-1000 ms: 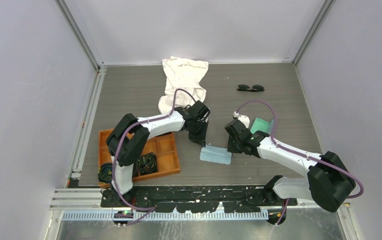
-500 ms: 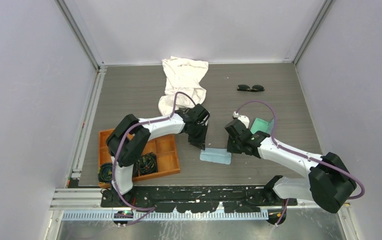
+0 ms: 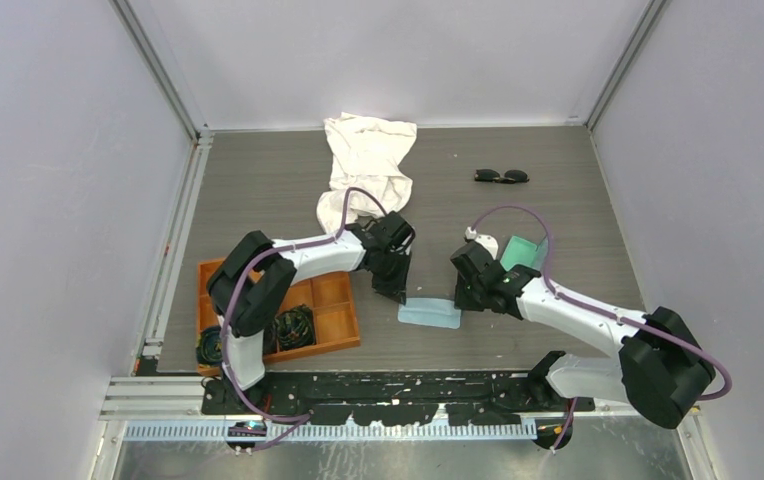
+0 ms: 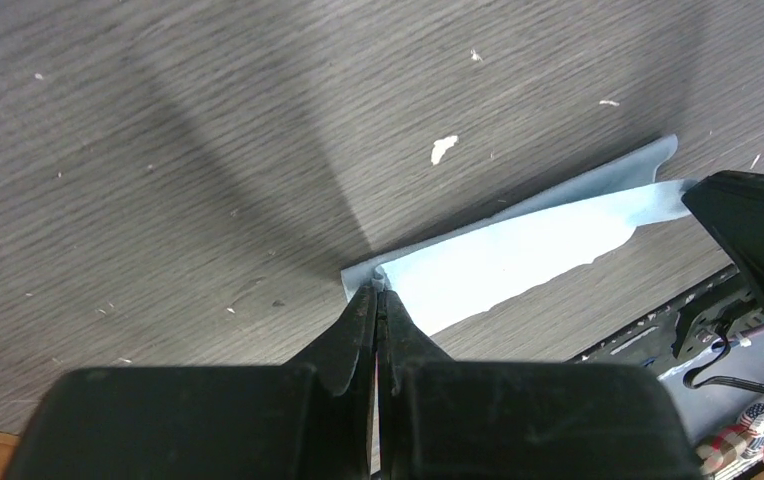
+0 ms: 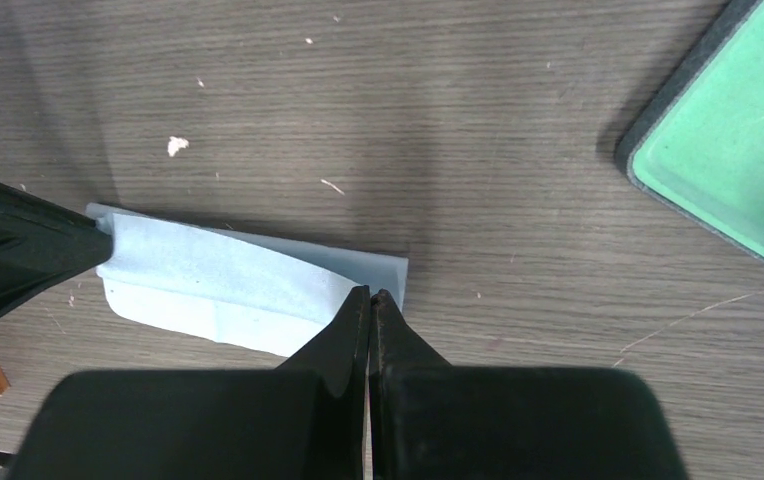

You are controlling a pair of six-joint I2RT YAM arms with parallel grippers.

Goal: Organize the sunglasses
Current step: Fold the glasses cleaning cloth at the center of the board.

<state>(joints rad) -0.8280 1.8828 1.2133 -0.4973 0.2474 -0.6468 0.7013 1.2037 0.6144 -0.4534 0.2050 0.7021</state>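
The black sunglasses (image 3: 501,176) lie folded on the table at the back right, far from both arms. A small light-blue cloth (image 3: 430,313) lies on the table between the arms. My left gripper (image 3: 398,296) is shut on its left corner; the wrist view shows the tips (image 4: 378,290) pinching the cloth (image 4: 518,250). My right gripper (image 3: 461,300) is shut on the cloth's right far corner; its tips (image 5: 370,295) pinch the cloth (image 5: 208,285). The open glasses case with mint-green lining (image 3: 523,250) sits just behind the right gripper and shows in the right wrist view (image 5: 728,150).
A crumpled white cloth (image 3: 368,160) lies at the back centre. An orange compartment tray (image 3: 333,300) with black coiled bundles (image 3: 293,327) stands at the front left, near the left arm. The left gripper's fingers (image 5: 18,250) show in the right wrist view.
The left gripper has moved a little toward the near edge and lower; the blue cloth has barely moved. Sunglasses and case have not moved.
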